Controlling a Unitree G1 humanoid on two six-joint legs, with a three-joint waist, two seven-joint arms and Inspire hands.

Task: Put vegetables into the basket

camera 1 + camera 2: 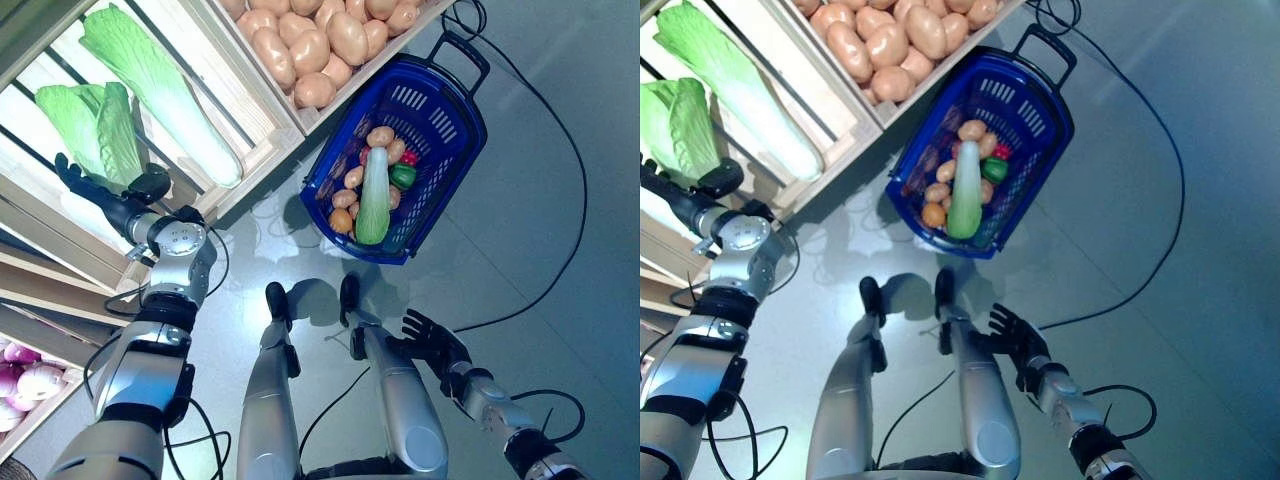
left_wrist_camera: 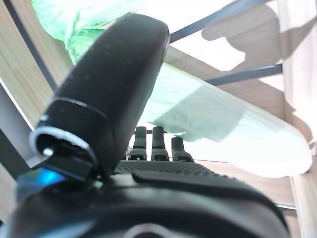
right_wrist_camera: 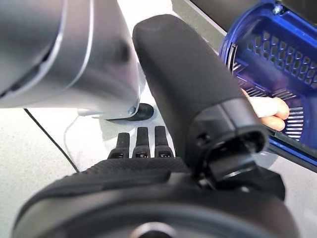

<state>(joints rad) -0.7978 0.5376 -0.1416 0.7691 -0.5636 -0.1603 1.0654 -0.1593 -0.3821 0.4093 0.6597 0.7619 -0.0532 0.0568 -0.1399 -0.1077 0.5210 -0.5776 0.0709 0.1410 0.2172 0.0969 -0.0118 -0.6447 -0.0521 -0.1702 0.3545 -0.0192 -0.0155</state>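
Note:
A blue basket [image 1: 455, 125] stands on the floor by the shelf. It holds a napa cabbage [image 1: 374, 200], potatoes [image 1: 380, 136], a green pepper [image 1: 403, 176] and other small vegetables. My left hand [image 1: 108, 205] reaches into a wooden crate, open, with straight fingers [image 2: 157, 144] at the stalk end of a leafy cabbage [image 1: 100, 130]. A longer cabbage [image 1: 165, 95] lies beside it in the same crate and shows pale past the fingers as cabbage [image 2: 223, 114]. Low by my leg, my right hand [image 1: 432, 340] hangs open and holds nothing. The right wrist view catches the basket's wall [image 3: 282, 54].
A crate of potatoes [image 1: 310, 45] sits on the shelf just behind the basket. Purple onions [image 1: 25, 378] fill a lower crate at the left. The wooden shelf edge [image 1: 255, 170] runs between my left hand and the basket. Grey floor spreads out to the right.

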